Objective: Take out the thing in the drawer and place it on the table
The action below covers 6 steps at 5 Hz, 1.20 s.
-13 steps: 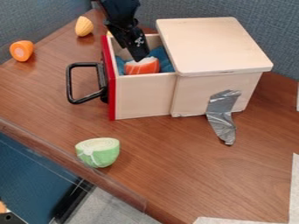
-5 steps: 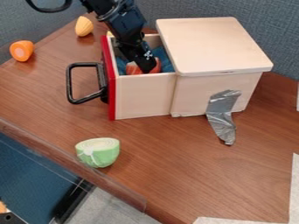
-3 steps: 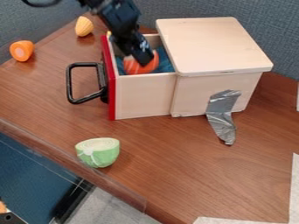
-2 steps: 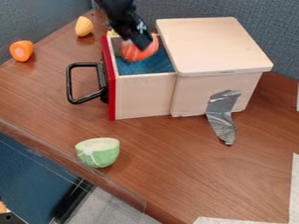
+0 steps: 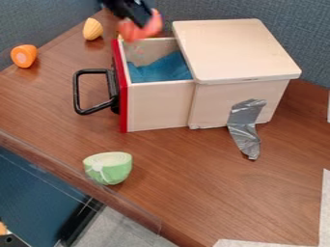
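The black gripper [image 5: 140,21] hangs at the top of the view, above the back left of the drawer, shut on an orange-red piece [image 5: 140,32] that looks blurred. The piece is held clear above the drawer's back wall. Below it the wooden drawer [image 5: 159,106] with a red front stands pulled out to the left, blue cloth [image 5: 162,68] lying inside it. Brown table [image 5: 193,178] surface surrounds the box.
The drawer's black handle [image 5: 77,92] juts left. A green cabbage-like half [image 5: 108,168] lies near the front edge. An orange piece [image 5: 24,56] and a yellow piece [image 5: 93,29] lie at the upper left. Silver tape [image 5: 245,126] holds the box [image 5: 235,50] down.
The gripper went down onto the orange-red piece in the drawer, took hold of it, and has lifted it up and slightly left, out of the drawer. The drawer has not moved.
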{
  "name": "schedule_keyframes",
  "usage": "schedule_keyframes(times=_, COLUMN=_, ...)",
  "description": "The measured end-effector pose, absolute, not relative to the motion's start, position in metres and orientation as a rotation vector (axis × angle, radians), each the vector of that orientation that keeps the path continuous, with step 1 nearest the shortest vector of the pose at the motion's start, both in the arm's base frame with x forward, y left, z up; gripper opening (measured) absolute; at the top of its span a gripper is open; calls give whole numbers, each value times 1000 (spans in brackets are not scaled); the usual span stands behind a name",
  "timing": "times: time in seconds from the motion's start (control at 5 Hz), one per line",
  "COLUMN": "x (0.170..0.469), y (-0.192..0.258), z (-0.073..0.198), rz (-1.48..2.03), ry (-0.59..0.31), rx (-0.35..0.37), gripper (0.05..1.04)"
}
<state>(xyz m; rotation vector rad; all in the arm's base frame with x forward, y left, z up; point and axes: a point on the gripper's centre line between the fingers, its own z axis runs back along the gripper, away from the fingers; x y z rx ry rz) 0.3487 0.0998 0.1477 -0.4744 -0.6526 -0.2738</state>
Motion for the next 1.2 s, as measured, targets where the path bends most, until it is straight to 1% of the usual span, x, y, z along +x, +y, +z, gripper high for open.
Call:
schedule_keyframes(times=0.2, x=346, y=145, z=147, rz=-187, ry=-675, rx=-390, gripper=576)
schedule_keyframes(times=0.6, x=350, y=211, z=112, rz=-57, ry=-642, rx=-299, gripper=576)
schedule_keyframes(times=0.8, x=354, y=229, z=83, rz=-26, ry=-604, rx=-286, gripper=576)
schedule_keyframes(times=1.0, x=355, y=237, z=63, rz=-22, ry=-573, rx=-254, gripper=576)
schedule_keyframes(times=1.2, x=355, y=239, z=48, rz=-18, ry=-551, rx=-244, gripper=576)
